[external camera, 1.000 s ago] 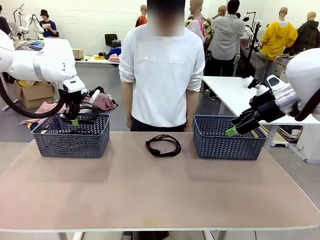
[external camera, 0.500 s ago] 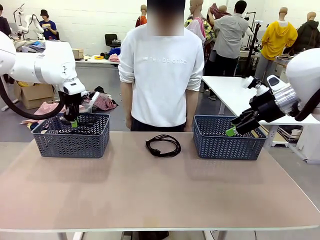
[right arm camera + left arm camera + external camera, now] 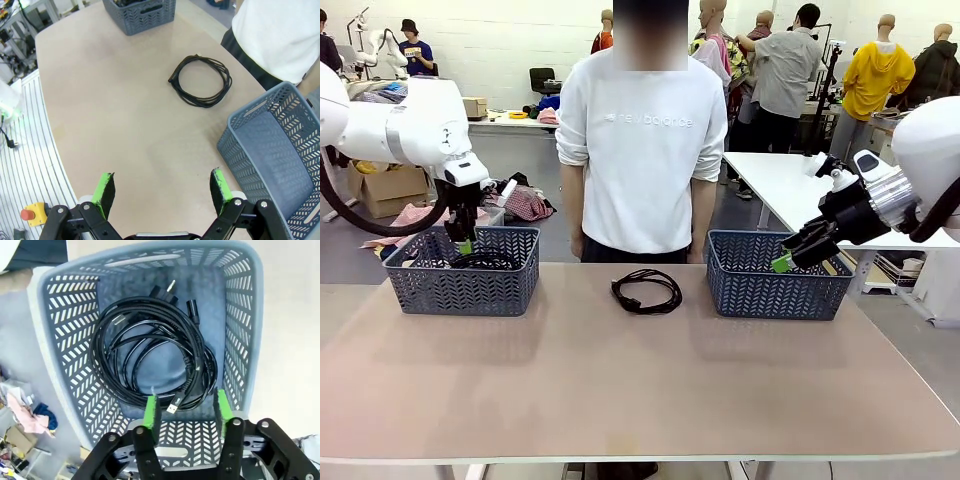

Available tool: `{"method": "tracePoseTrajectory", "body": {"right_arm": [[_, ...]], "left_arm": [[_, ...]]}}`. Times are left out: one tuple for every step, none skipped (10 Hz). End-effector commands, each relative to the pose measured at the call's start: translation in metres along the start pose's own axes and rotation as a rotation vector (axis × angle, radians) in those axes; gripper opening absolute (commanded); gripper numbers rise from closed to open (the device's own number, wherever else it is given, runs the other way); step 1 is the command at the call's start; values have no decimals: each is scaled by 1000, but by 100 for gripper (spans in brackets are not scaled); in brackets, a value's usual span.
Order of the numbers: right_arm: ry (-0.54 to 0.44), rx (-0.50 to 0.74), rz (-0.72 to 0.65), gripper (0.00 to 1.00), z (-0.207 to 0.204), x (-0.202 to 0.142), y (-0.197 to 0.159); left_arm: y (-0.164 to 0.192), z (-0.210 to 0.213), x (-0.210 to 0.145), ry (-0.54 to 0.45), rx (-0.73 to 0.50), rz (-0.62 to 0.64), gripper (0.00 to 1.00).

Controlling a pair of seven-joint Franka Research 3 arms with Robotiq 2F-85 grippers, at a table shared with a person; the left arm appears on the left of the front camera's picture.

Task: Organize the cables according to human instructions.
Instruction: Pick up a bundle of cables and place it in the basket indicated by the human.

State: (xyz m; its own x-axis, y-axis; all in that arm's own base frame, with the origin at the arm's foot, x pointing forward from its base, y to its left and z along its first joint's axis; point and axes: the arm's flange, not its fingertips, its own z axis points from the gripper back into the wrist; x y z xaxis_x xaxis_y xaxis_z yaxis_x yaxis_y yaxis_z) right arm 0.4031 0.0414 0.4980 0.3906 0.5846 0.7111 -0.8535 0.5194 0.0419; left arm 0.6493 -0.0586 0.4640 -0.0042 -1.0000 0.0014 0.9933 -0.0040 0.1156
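One coiled black cable (image 3: 646,291) lies on the table between the two baskets, in front of the person, and I see that cable (image 3: 201,80) from the right wrist too. More coiled black cables (image 3: 150,357) rest on the floor of the left basket (image 3: 240,330); they are tangled together, so I cannot tell how many there are. My left gripper (image 3: 186,410) hovers open above them, holding nothing. From the front, the left gripper (image 3: 463,240) hangs over the left basket (image 3: 462,285). My right gripper (image 3: 783,262) is open and empty beside the right basket (image 3: 777,290).
The person (image 3: 645,150) stands at the far table edge between the baskets, arms down. The right basket (image 3: 270,150) looks empty from the right wrist. The near half of the table (image 3: 620,390) is bare. Clothes and boxes lie on the floor behind the left basket.
My left gripper opened and let go of a coiled cable, which dropped into the left basket. The gripper stayed at about the same height. The right arm has not moved.
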Motion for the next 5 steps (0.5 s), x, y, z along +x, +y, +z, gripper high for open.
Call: {"method": "tracePoseTrajectory", "body": {"right_arm": [[-36, 15, 19, 100, -1, 0, -3], [-36, 15, 19, 100, -1, 0, -3], [-36, 15, 19, 100, -1, 0, -3], [-36, 15, 19, 100, -1, 0, -3], [-36, 15, 19, 100, -1, 0, -3]], "left_arm": [[-1, 6, -2, -3, -21, 27, 78], [-2, 8, -1, -6, -25, 27, 100], [-3, 9, 1, -12, -24, 26, 76], [-4, 11, 1, -16, -23, 30, 100], [-6, 12, 1, -22, -26, 36, 96]]}}
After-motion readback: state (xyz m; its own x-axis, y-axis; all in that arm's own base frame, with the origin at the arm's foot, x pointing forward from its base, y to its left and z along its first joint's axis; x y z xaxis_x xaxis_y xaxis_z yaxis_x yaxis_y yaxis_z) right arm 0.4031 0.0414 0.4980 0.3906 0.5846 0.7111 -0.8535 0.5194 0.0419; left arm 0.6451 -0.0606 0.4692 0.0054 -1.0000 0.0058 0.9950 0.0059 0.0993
